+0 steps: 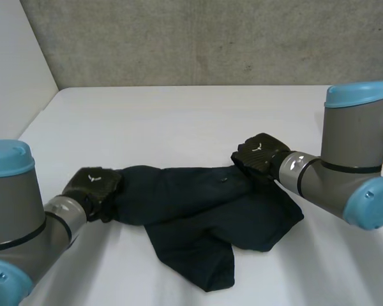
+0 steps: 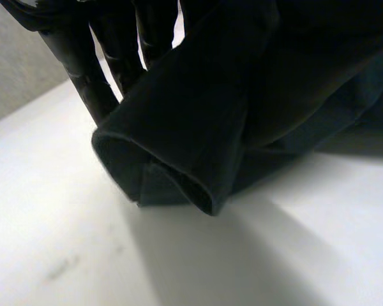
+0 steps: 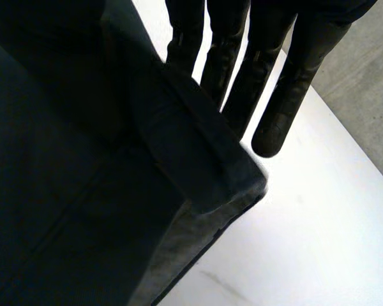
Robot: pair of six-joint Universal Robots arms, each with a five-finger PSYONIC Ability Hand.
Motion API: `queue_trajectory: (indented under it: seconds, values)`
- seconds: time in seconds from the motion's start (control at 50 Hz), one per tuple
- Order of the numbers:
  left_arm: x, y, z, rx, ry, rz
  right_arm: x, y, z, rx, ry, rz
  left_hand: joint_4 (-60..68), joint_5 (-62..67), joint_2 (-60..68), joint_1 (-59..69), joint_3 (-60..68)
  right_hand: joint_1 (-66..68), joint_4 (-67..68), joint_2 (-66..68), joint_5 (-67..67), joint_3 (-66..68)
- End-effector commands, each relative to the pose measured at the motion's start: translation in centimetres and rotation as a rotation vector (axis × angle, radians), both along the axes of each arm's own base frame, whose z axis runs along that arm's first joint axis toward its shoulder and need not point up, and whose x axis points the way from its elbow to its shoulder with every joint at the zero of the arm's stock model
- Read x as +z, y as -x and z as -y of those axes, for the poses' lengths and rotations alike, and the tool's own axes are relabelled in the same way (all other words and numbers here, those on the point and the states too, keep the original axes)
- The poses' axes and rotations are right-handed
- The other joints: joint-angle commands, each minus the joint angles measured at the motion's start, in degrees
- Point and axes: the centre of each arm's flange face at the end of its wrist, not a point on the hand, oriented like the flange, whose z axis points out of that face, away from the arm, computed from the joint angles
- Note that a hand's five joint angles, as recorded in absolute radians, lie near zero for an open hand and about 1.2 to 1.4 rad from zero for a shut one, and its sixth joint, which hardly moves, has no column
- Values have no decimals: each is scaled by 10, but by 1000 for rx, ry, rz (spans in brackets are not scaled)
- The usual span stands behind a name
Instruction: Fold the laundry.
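Dark cloth, left hand, right hand pinching

Dark navy garment, rumpled, stretched left–right across tabletop centre, one flap trailing near side.

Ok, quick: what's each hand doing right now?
Left hand: shut on the cloth, pinching its left end.
Right hand: shut on the cloth, pinching its right edge.

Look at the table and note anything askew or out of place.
The dark garment, held at opposite ends by the left hand and right hand, lies bunched and uneven, one flap jutting out askew.
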Motion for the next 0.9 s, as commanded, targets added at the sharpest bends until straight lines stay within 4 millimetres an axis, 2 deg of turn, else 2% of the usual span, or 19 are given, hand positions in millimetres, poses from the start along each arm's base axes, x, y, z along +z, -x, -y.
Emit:
queue_trajectory:
  seconds: [0.02, 0.06, 0.08, 0.12, 0.16, 0.2, 0.22, 0.24, 0.3, 0.34, 0.42, 0.46, 0.5, 0.56, 0.62, 0.68, 0.76, 0.82, 0.9]
  values:
    - [33, 9, 21, -2, 127, -47, 34, -4, 25, -66, 130, 37, 152, 160, 149, 152, 158, 285, 175, 169, 202, 179]
    - [48, 11, 25, -5, 179, -61, 59, -5, 26, -76, 199, 63, 152, 160, 149, 152, 158, 285, 175, 169, 202, 179]
    - [69, 13, 28, -10, 248, -77, 68, -5, 26, -80, 221, 74, 152, 160, 149, 152, 158, 285, 175, 169, 202, 179]
    - [92, 13, 29, -14, 321, -94, 88, -3, 24, -83, 267, 99, 152, 160, 149, 152, 158, 285, 175, 169, 202, 179]
    - [127, 14, 28, -20, 431, -124, 120, 0, 17, -83, 337, 136, 152, 160, 149, 152, 158, 285, 175, 169, 202, 179]
    - [150, 13, 26, -19, 499, -147, 142, 3, 11, -82, 386, 164, 152, 160, 149, 152, 158, 285, 175, 169, 202, 179]
    - [160, 13, 24, -18, 529, -158, 161, 6, 4, -82, 433, 192, 152, 160, 149, 152, 158, 285, 175, 169, 202, 179]
    - [179, 12, 21, -18, 584, -180, 170, 8, 1, -85, 449, 203, 152, 160, 149, 152, 158, 285, 175, 169, 202, 179]
    - [203, 9, 15, -17, 655, -207, 193, 14, -10, -88, 497, 237, 152, 160, 149, 152, 158, 285, 175, 169, 202, 179]
    - [221, 7, 8, -17, 701, -227, 197, 16, -15, -88, 501, 237, 152, 160, 149, 152, 158, 285, 175, 169, 202, 179]
    - [238, 8, -15, -48, 731, -254, 203, 25, -29, -93, 460, 211, 152, 160, 149, 152, 158, 285, 175, 169, 202, 179]
    - [245, 9, -29, -69, 735, -267, 212, 33, -46, -88, 435, 197, 152, 160, 149, 152, 158, 285, 175, 169, 202, 179]
    - [256, 8, -53, -102, 748, -288, 219, 38, -58, -85, 426, 186, 152, 160, 149, 152, 158, 285, 175, 169, 202, 179]
    - [272, 4, -83, -139, 776, -322, 237, 47, -79, -79, 441, 195, 152, 160, 149, 152, 158, 285, 175, 169, 202, 179]
    - [286, -3, -102, -147, 812, -346, 263, 57, -102, -84, 517, 234, 152, 160, 149, 152, 158, 285, 175, 169, 202, 179]
    - [292, -6, -105, -142, 831, -354, 281, 66, -120, -87, 573, 259, 152, 160, 149, 152, 158, 285, 175, 169, 202, 179]
    - [295, -7, -103, -133, 832, -351, 273, 63, -119, -58, 521, 241, 152, 160, 149, 152, 158, 285, 175, 169, 202, 179]
    - [283, 0, -90, -131, 786, -326, 251, 53, -99, -46, 440, 212, 152, 160, 149, 152, 158, 285, 175, 169, 202, 179]
    - [252, 14, -52, -112, 683, -259, 225, 42, -68, -55, 361, 174, 152, 160, 149, 152, 158, 285, 175, 169, 202, 179]
